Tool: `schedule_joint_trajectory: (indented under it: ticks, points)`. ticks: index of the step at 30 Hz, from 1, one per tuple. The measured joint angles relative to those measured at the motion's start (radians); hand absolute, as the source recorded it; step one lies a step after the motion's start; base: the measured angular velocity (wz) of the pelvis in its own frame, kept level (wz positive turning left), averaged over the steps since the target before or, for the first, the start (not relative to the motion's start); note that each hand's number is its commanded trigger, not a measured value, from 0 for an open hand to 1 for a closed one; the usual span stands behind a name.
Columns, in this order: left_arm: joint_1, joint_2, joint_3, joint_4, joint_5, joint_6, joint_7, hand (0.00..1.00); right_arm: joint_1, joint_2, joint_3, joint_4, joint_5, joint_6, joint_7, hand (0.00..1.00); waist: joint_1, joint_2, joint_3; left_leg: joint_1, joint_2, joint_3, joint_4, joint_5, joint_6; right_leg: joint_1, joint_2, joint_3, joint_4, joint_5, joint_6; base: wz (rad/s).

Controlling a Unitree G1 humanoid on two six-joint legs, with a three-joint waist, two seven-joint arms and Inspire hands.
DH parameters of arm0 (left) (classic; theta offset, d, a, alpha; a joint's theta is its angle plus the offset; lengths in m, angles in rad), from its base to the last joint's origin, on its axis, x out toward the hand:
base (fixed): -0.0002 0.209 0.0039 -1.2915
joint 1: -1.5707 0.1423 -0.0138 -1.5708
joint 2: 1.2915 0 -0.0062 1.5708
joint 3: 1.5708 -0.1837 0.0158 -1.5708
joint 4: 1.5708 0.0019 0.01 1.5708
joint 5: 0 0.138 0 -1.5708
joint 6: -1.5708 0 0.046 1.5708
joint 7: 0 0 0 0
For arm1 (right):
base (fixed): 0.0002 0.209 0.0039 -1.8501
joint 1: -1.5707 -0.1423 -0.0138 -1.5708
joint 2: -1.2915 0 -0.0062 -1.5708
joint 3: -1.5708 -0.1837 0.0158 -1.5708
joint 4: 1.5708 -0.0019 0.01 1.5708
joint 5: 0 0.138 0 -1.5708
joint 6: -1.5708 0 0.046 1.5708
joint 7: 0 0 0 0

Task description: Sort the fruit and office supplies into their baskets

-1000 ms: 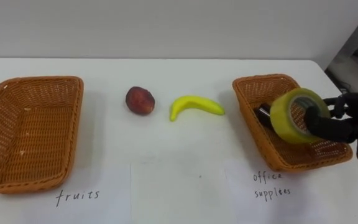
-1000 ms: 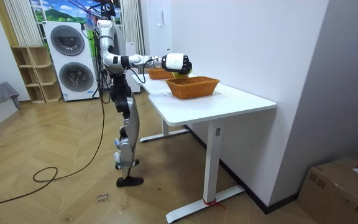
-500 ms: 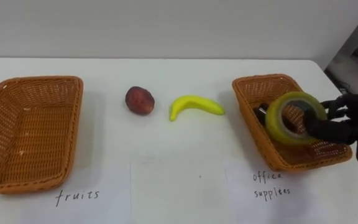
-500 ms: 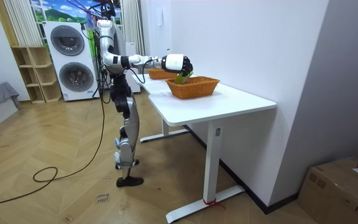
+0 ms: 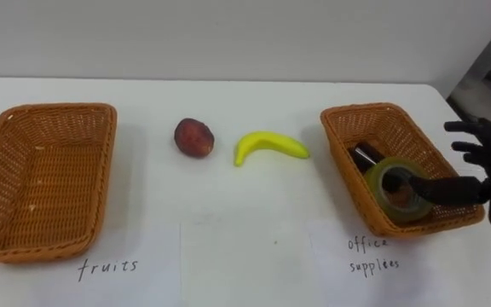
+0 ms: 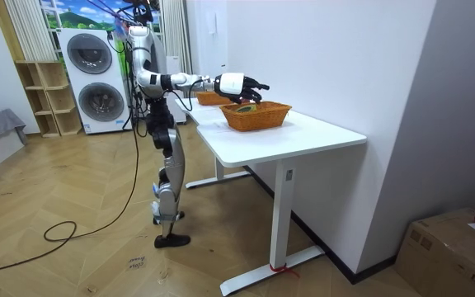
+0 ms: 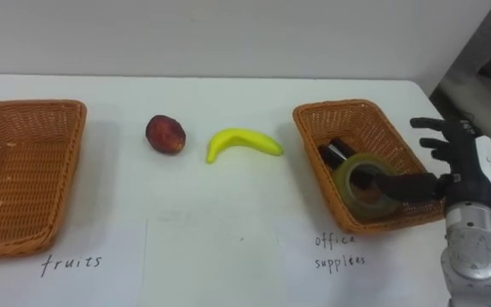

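- Tape roll (image 5: pixel 396 189) now lies inside the office-supplies basket (image 5: pixel 337 149), in the near half, flat-ish against the wicker floor. A second ago it was held up in the air over that same basket.
- Right robot hand (image 5: pixel 488 166) has let go. The fingers are only partly open, still bent, over the basket's right rim and hold nothing. The thumb reaches in toward the roll; I cannot tell whether it touches it.
- A dark item (image 5: pixel 363 156) sits in the basket just behind the roll, touching it or nearly so.
- Reading of the change: the drop is done, so the office-supply half of the sort looks finished, since no other supply lies outside the basket on the tabletop (image 5: pixel 245 222).
- Fruit not yet handled. The banana (image 5: pixel 267 145) lies just outside the basket's left wall and the peach (image 5: pixel 193 136) farther off on that side. Beyond them, well apart from the office-supplies basket, the fruit basket (image 5: pixel 101 170) has nothing in it.
- Room view: the robot stands at the tabletop's edge with the right arm stretched out over the office-supplies basket.
- Judgement on what is next: lift the hand clear of the rim without catching the roll. Then take the banana, the nearer fruit.
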Motion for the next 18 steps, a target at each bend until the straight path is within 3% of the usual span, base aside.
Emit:
schedule_joint_trajectory:
  ticks: [18]
  points:
    - [-0.002,0.001,0.0,0.0,0.0,0.011,0.001,0.0,0.0,0.0,0.0,0.0,0.004,0.0,-0.02,0.0,0.0,-0.002,0.0005,0.007,0.0,0.0,0.0,0.0,0.0,-0.003,0.0,0.002,-0.003,0.0,0.0,0.0]
